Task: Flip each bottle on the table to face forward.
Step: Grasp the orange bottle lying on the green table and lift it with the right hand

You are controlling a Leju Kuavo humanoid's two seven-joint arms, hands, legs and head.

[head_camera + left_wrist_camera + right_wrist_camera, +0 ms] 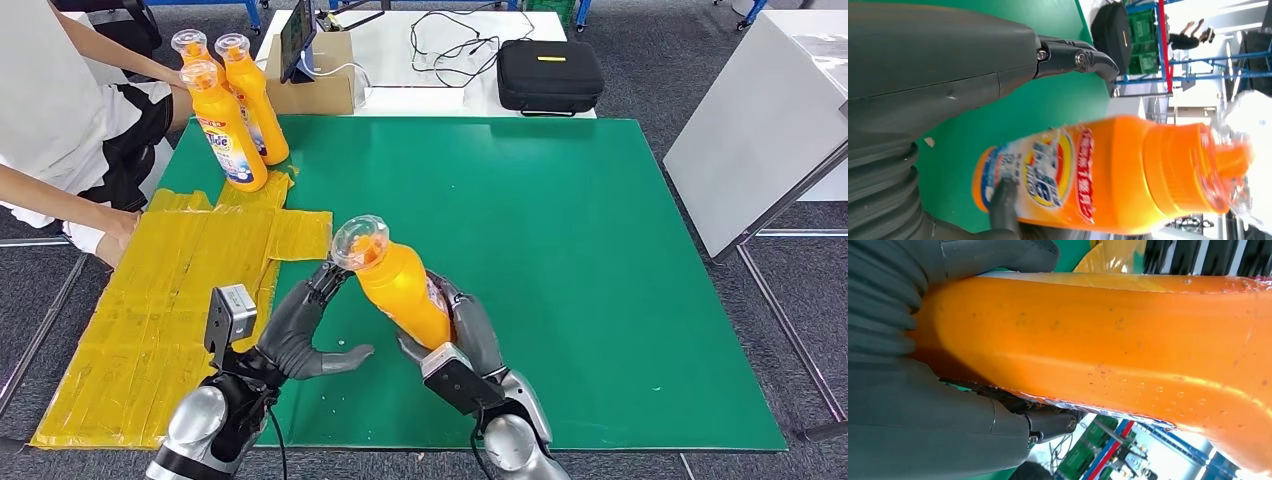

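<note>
Your right hand (462, 335) gripped the orange bottle (400, 290) by its body, long axis tilted, cap leaning toward your left. Your left hand (305, 330) stood open just beside the cap, holding nothing.

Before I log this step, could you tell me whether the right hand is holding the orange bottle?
Yes, the right hand grips the tilted orange bottle around its body, lifted off the green table.

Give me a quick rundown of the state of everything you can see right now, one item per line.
held bottle: lifted, tilted, clear cap on.
right hand: grips the held bottle's body.
left hand: fingertips at the bottle's neck, thumb spread apart.
three bottles: upright at the table's far left corner, caps on.
green table: flat, yellow sheets over its left edge.
black case: closed.
</note>
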